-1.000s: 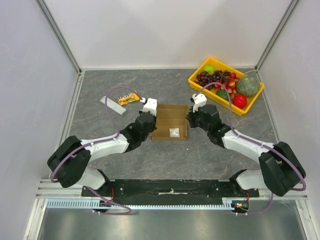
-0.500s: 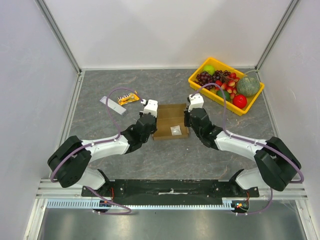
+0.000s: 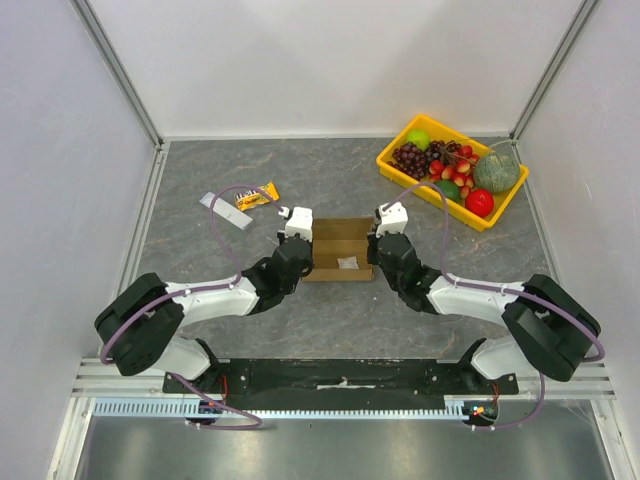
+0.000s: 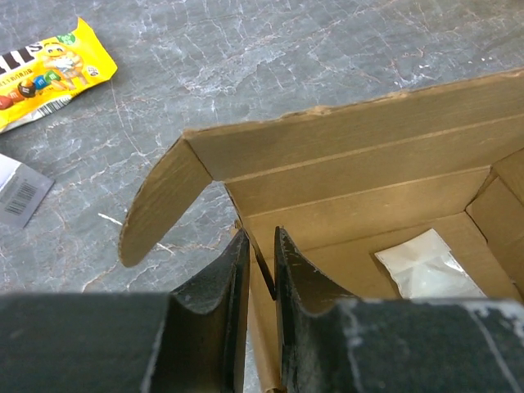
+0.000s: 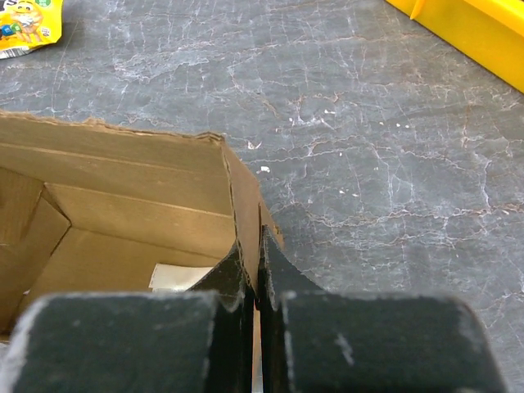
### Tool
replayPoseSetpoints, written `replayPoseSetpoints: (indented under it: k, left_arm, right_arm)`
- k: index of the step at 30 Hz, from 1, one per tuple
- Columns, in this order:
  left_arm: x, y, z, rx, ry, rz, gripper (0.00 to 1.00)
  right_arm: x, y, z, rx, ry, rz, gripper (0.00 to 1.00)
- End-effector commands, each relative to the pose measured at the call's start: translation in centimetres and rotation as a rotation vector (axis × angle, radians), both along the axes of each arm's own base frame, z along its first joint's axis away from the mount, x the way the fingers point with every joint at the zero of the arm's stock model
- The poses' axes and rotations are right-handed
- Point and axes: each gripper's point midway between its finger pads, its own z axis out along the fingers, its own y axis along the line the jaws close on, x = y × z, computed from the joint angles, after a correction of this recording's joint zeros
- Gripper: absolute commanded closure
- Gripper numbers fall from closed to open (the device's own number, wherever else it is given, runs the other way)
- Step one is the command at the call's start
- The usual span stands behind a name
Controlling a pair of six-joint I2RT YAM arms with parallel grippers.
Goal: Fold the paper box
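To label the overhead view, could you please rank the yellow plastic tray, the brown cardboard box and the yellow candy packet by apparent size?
Largest: yellow plastic tray.
Middle: brown cardboard box.
Smallest: yellow candy packet.
All sit on the table, so nearness hardly skews this.

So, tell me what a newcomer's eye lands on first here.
The brown paper box sits mid-table with its top open and a white packet inside. The left pincer and the right pincer each pinch one of its side walls. At the far right corner, a yellow tray of bright fruit stands out.
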Motion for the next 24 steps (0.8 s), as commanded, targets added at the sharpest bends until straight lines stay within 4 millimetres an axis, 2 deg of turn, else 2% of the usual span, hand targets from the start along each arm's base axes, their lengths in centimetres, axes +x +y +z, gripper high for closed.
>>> replayPoseSetpoints:
  k: [1,5,12,17,19,24]
  left_arm:
    - [-0.9,-2.1,1.1,-0.135,-0.023,-0.035,0.78]
    - [-1.3,-2.1,0.9,-0.137,-0.026,-0.027,0.78]
    - [-1.7,-2.1,0.9,-0.135,-0.031,-0.023,0.79]
    - [-2.0,-1.6,0.5,-0.123,-0.033,-0.004,0.84]
    - [-2.1,-1.4,0.3,-0.118,-0.034,0.001,0.89]
    - [-2.5,-0.7,-0.2,-0.099,-0.037,0.023,0.98]
  right_arm:
    - [-0.5,2.0,2.9,0.154,-0.096,0.047,1.0]
    - [-1.1,1.5,2.5,0.166,-0.107,0.039,1.0]
    - [-1.5,1.5,2.8,0.17,-0.132,0.045,1.0]
    - [-2.0,1.5,2.2,0.156,-0.122,0.061,0.98]
    - [-2.2,1.5,2.2,0.158,-0.119,0.071,0.94]
    - [-2.9,1.3,2.6,0.156,-0.123,0.098,0.73]
